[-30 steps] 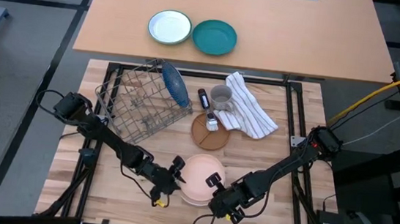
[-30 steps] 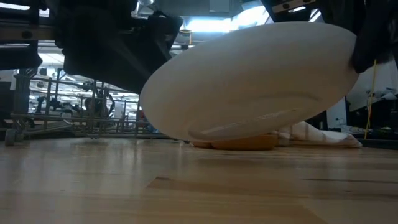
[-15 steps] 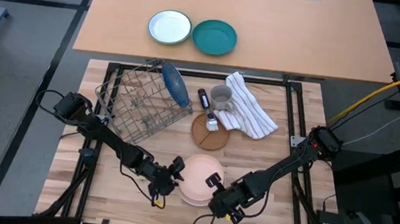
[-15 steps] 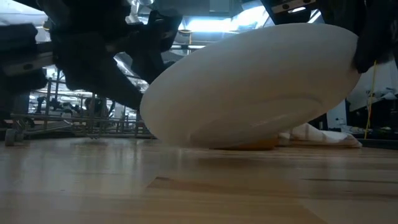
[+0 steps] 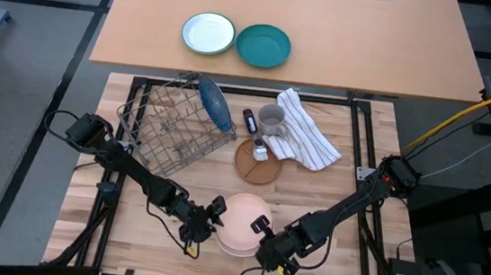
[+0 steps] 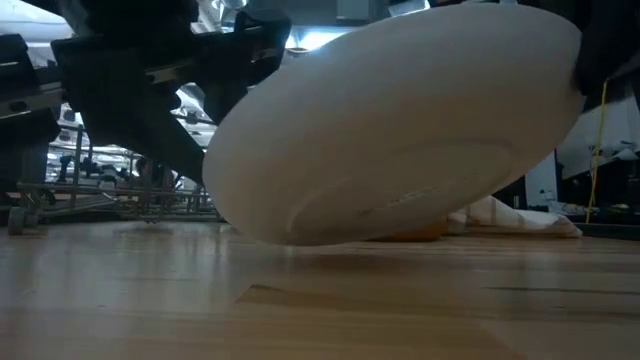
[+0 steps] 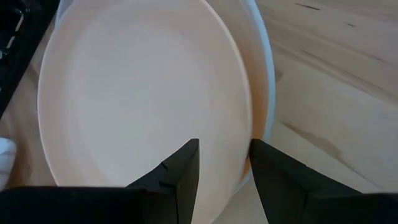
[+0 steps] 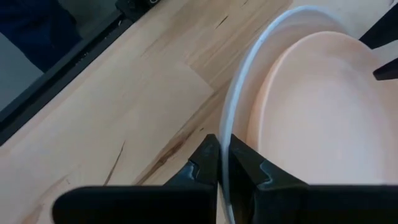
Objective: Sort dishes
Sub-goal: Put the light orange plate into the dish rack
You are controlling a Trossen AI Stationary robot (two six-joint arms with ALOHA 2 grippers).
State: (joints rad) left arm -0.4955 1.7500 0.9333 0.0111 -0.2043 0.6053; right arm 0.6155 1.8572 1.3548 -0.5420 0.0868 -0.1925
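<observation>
Two end effectors: meeting at the pink plate (image 5: pixel 239 224), near desk (image 5: pixel 349 188) edge.
Right end effector (image 8: pixel 222 163): pinching the rim of the whitish plate under the pink one.
Left end effector (image 7: pixel 224 163): straddling opposite rim, parted.

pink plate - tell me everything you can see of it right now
The pink plate is round, pale salmon, smooth and matte like glazed ceramic, with a paler rim. It is empty and tilted, one edge raised off the wooden table near its front edge. The right gripper pinches the rim of the whitish plate beneath it, jaws shut; the left gripper straddles the opposite rim, jaws open.
</observation>
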